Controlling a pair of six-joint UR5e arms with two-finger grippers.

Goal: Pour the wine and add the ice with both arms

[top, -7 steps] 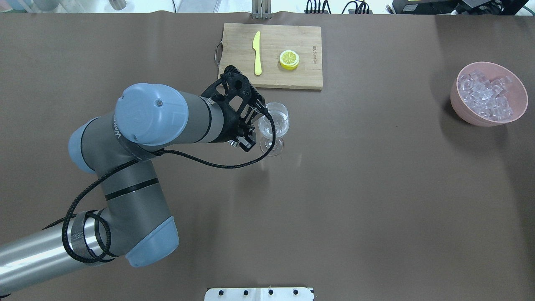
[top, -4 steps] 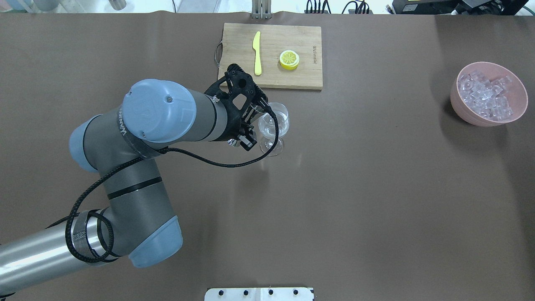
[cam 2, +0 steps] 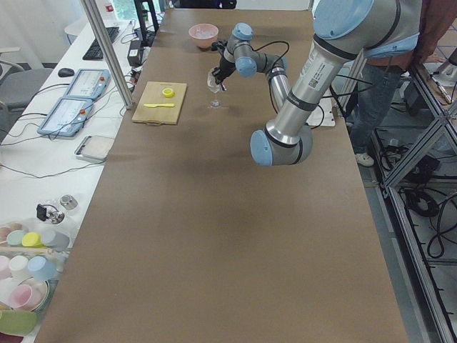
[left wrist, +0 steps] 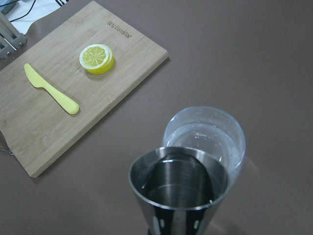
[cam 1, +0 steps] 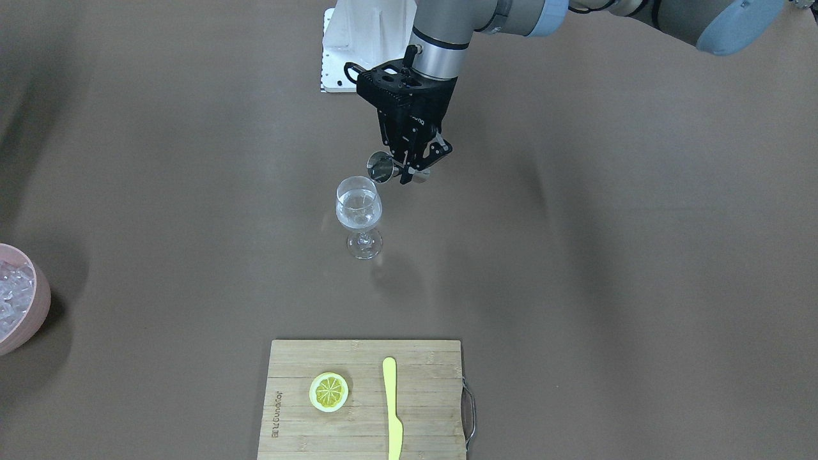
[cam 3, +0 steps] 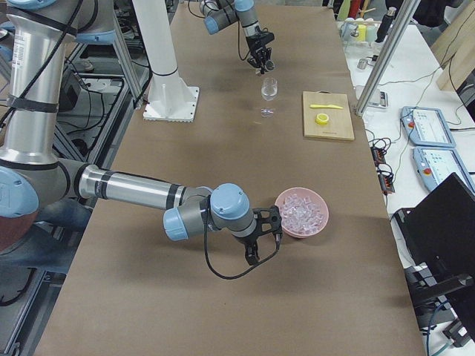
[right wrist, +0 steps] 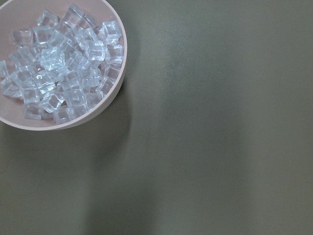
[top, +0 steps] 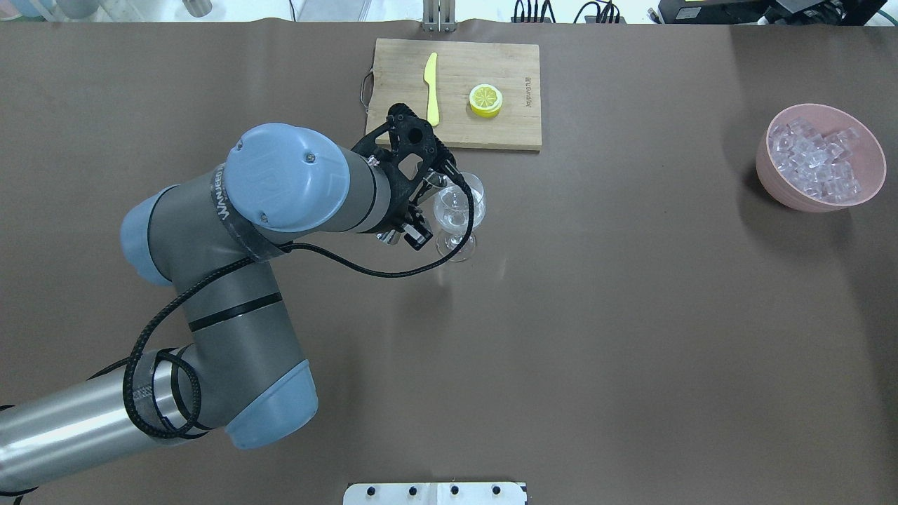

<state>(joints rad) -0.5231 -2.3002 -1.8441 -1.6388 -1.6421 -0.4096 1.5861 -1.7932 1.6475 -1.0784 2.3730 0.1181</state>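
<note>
The wine (cam 1: 358, 219) sits as a clear pool in the lower part of the stemmed glass (cam 1: 359, 197), which stands upright on its foot near the middle of the brown table (top: 631, 315). Just above and beside the rim, on the robot's side, a steel jigger (cam 1: 386, 168) is tipped over so that its long axis runs close to level. Its open mouth points toward the glass, and its inside looks dark with only a few drops. The left gripper (cam 1: 411, 172) has its fingers closed on the jigger's narrow waist, with the left arm (top: 231, 308) reaching in from the near left corner. Beyond the glass, apart from it, a wooden cutting board (top: 393, 70) lies against the far edge and carries a lemon slice (top: 485, 99) and a yellow knife (top: 431, 90). A wide stretch of table separates the glass from the ice (top: 814, 161), which is heaped in a pink bowl (top: 761, 168) near the right end. The right gripper (cam 3: 254, 252) hangs just beside that bowl; its finger opening cannot be told.
</note>
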